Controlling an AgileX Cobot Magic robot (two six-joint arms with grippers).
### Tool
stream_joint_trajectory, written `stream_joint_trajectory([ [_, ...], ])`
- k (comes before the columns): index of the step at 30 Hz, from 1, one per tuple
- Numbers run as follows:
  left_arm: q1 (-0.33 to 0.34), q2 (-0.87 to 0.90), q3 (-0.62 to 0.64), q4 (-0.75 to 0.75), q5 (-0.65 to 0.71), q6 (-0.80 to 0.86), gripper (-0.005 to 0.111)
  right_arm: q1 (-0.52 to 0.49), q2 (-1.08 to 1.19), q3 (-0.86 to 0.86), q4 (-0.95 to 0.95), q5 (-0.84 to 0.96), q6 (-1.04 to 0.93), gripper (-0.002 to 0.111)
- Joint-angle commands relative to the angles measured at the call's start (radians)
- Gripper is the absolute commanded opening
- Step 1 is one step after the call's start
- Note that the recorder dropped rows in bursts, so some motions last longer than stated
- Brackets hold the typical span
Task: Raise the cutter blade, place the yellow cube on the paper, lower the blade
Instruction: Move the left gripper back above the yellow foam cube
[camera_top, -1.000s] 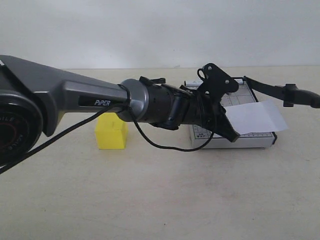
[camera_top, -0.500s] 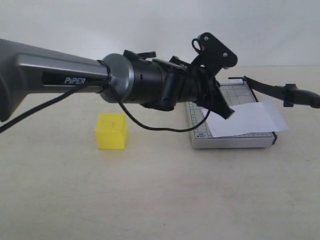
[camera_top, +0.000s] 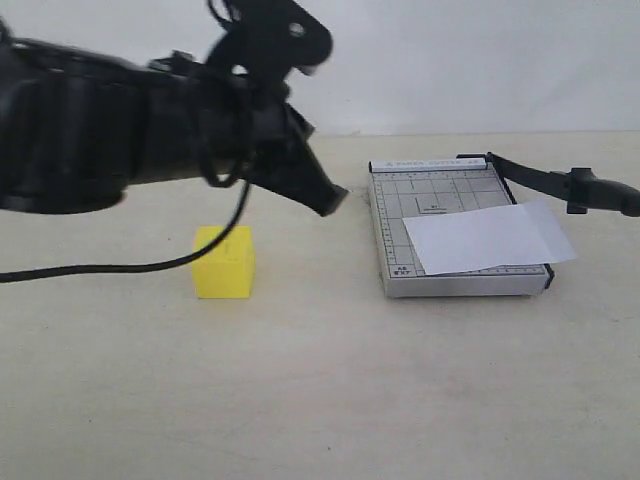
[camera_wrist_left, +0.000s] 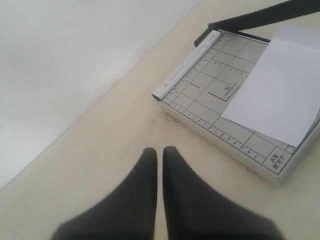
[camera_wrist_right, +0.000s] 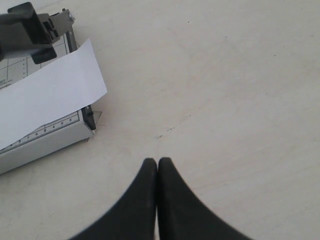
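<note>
The yellow cube (camera_top: 224, 262) sits on the table, left of the grey gridded trimmer (camera_top: 398, 215). The white paper (camera_top: 490, 237) lies across the trimmer's near right part, overhanging its edge. The cutter blade (camera_top: 545, 180) stands lifted off the base from its far hinge, handle end (camera_top: 603, 192) out to the right. My left gripper (camera_top: 336, 200) hangs shut and empty above the table between cube and trimmer. The left wrist view shows it (camera_wrist_left: 160, 150) short of the trimmer (camera_wrist_left: 210, 85) and paper (camera_wrist_left: 280, 95). My right gripper (camera_wrist_right: 157, 161) is shut over bare table beside the paper (camera_wrist_right: 45, 95).
The big black left arm (camera_top: 110, 130) fills the upper left of the exterior view, and its cable (camera_top: 110, 268) droops down toward the cube. A pale wall stands behind the table. The blade handle (camera_wrist_right: 25, 30) shows in the right wrist view above the trimmer.
My left arm has swung up and to the left, away from the trimmer, uncovering its grid and paper. Cube, paper and blade have not moved.
</note>
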Motion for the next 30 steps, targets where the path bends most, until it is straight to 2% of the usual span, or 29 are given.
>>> stream_joint_trajectory([
  [1, -0.001, -0.214, 0.135, -0.015, -0.080, -0.123, 0.015, -0.001, -0.001, 0.005, -0.007, -0.007, -0.002, 0.000],
  [2, -0.001, -0.247, 0.150, -0.015, -0.090, -0.160, 0.020, -0.001, -0.001, 0.005, -0.007, -0.007, -0.002, 0.000],
  [3, -0.001, -0.309, 0.176, -0.015, -0.115, -0.222, 0.034, -0.001, -0.001, 0.005, -0.007, -0.007, -0.002, 0.000],
  [6, -0.001, -0.336, 0.213, -0.015, -0.192, -0.327, 0.062, -0.001, -0.001, 0.005, -0.007, -0.007, -0.002, 0.000],
  [7, -0.001, -0.336, 0.225, -0.015, -0.221, -0.360, 0.069, -0.001, -0.001, 0.005, -0.007, -0.007, -0.002, 0.000],
  [8, -0.001, -0.328, 0.238, -0.015, -0.241, -0.394, 0.072, -0.001, -0.001, 0.005, -0.007, -0.007, -0.002, 0.000],
  [15, -0.001, -0.258, 0.297, -0.015, -0.181, -0.539, 0.064, -0.001, -0.001, 0.005, -0.007, -0.007, -0.002, 0.000],
  [19, -0.001, -0.249, 0.309, -0.015, -0.150, -0.546, 0.052, -0.001, -0.001, 0.005, -0.007, -0.007, -0.002, 0.000],
  [22, -0.001, -0.260, 0.309, -0.015, -0.109, -0.560, 0.050, -0.001, -0.001, 0.005, -0.007, -0.007, -0.002, 0.000],
  [25, -0.001, -0.264, 0.309, -0.015, -0.078, -0.565, 0.055, -0.001, -0.001, 0.005, -0.007, -0.007, -0.002, 0.000],
  [30, -0.001, -0.256, 0.309, -0.015, -0.117, -0.589, 0.081, -0.001, -0.001, 0.005, -0.007, -0.007, -0.002, 0.000],
])
